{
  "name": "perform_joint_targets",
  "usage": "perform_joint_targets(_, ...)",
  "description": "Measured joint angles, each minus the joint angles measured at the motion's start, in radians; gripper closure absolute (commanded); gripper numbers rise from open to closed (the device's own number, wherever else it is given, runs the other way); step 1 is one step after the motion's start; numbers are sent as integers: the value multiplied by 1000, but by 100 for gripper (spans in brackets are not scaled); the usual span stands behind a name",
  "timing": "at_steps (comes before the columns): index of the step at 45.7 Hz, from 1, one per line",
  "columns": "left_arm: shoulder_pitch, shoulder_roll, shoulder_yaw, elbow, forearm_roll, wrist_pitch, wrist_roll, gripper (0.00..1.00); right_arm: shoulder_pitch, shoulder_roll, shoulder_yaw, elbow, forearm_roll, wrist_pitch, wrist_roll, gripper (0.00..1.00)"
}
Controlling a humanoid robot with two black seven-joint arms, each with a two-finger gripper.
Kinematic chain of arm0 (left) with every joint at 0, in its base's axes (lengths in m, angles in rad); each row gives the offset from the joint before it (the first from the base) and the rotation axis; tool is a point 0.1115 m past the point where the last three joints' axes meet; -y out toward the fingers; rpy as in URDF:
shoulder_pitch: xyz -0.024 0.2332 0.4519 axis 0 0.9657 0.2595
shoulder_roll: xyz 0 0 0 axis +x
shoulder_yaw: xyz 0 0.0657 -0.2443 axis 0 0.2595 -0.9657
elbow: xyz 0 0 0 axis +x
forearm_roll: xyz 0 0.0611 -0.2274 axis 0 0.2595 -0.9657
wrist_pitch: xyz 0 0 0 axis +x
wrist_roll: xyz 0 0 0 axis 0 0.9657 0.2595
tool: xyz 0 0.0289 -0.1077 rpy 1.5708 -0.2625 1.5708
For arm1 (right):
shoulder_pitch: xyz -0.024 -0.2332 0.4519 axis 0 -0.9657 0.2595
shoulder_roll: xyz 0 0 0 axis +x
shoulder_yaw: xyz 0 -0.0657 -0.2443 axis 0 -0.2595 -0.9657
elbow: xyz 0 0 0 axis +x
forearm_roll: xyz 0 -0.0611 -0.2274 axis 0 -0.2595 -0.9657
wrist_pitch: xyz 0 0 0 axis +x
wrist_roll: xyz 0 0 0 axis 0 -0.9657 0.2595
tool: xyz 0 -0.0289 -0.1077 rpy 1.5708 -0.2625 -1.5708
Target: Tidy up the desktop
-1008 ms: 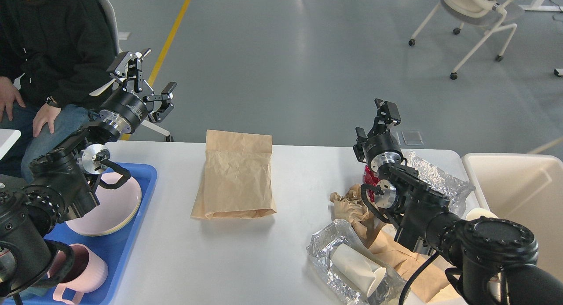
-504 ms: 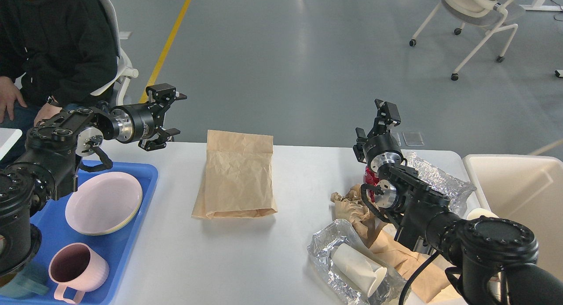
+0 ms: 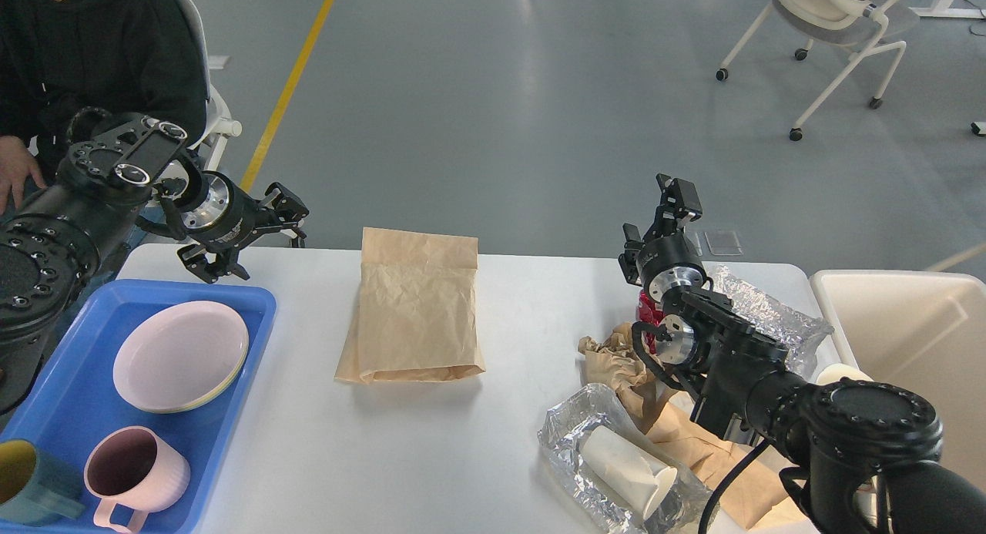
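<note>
Head view shows you a creased brown paper bag (image 3: pixel 416 314) lying flat on the matte white desktop (image 3: pixel 508 318), your left gripper (image 3: pixel 250 237) spread wide, your right gripper's (image 3: pixel 664 210) jaws indistinguishable.

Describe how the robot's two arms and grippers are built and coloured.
Both arms are matte black, made of thick rounded segments with rings of small bolts on the round joint caps. A bright silver metal ring sits at each wrist behind the black two-finger left gripper and the black two-finger right gripper. Black cables loop beside each wrist, and another hangs below the right arm's nearest joint. No lettering is readable.
</note>
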Motion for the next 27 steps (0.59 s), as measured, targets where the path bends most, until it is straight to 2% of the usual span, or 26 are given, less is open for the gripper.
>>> perform_joint_targets(11, -71, -52, 347, -22, 0, -18, 4, 3, 0, 0, 0, 0, 0, 0, 0, 0)
perform_joint_targets(19, -124, -79, 565, -117, 3, -131, 2, 3, 0, 0, 0, 0, 0, 0, 0, 0)
perform_joint_targets(27, -165, -94, 685, -208, 7, -146, -1, 3, 0, 0, 0, 0, 0, 0, 0, 0)
